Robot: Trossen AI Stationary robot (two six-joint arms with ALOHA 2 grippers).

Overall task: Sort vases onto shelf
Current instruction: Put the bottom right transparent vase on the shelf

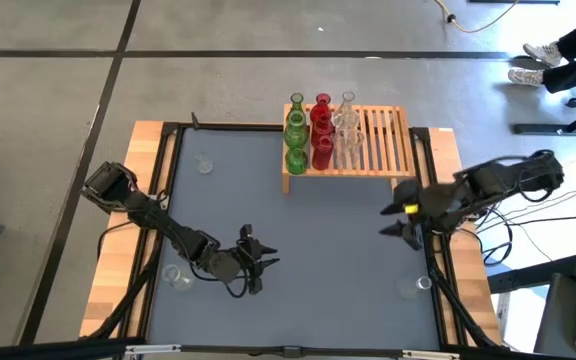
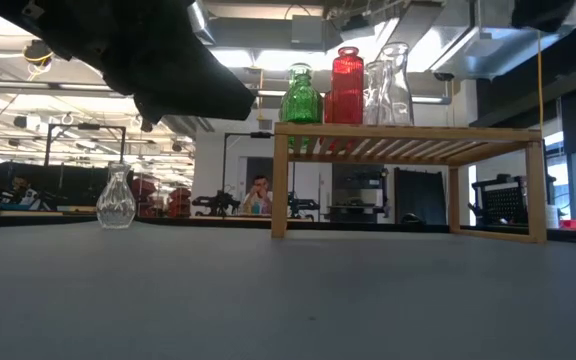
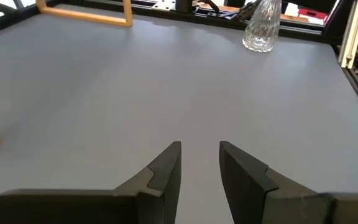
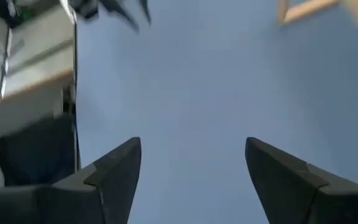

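Left hand [image 3: 199,163] empty; vases [image 1: 320,132] upright on shelf [image 1: 386,142].

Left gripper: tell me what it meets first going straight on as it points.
Nothing close: the left gripper faces bare mat. Its line seems to pass between the shelf and a clear vase, likely missing both, though depth is unclear.
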